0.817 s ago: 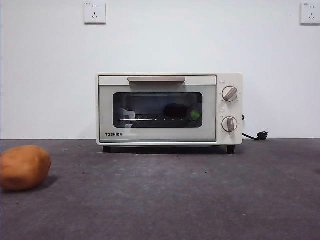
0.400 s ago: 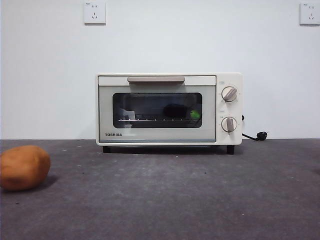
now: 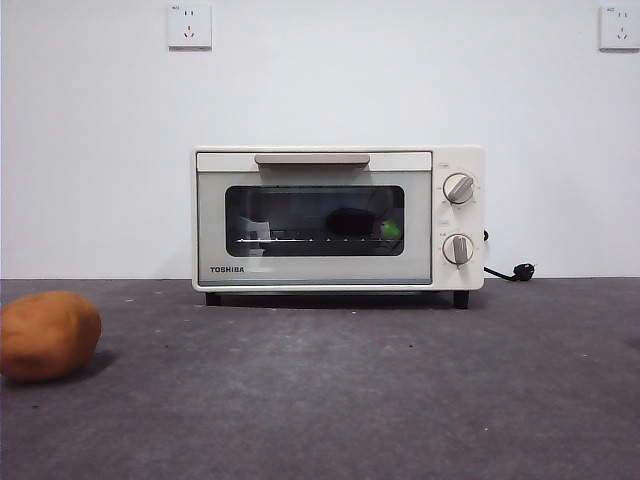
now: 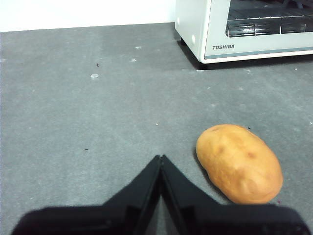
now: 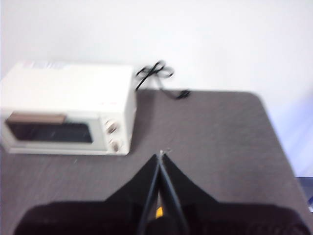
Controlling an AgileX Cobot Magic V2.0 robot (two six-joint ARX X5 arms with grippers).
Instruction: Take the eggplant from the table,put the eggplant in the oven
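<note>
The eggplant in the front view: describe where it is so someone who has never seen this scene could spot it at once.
Find the cream-white TOSHIBA toaster oven standing at the back of the dark grey table, its door closed. Behind the dark glass window, on the wire rack, lies the elongated dark purple eggplant. Its bright green stem cap, pointing toward the two round knobs, sets it apart from the round orange-brown potato outside.

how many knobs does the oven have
2. Both sit on the oven's right-hand panel, stacked: the upper knob above the lower knob. No others show; the sides and back are hidden.
</note>
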